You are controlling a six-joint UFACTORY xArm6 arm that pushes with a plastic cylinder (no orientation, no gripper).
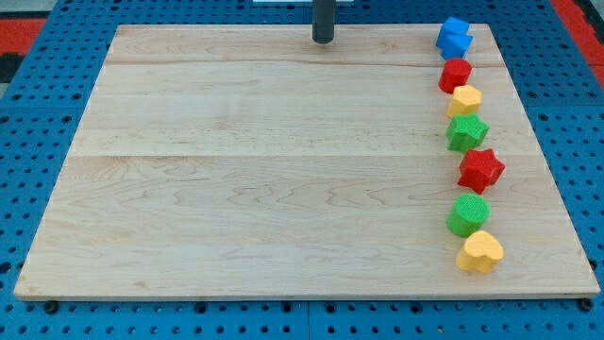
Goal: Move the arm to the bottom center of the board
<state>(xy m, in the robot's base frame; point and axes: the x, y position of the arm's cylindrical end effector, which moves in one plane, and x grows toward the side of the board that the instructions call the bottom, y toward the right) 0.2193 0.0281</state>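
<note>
My tip is at the top centre of the wooden board, just below its top edge. The dark rod comes down from the view's top. Several blocks stand in a column along the view's right side, all far from the tip: a blue block at the top, a red round block, a yellow block, a green star block, a red star block, a green round block and a yellow heart block at the bottom.
The board lies on a blue pegboard table. Red surfaces show at the view's top left corner and top right corner.
</note>
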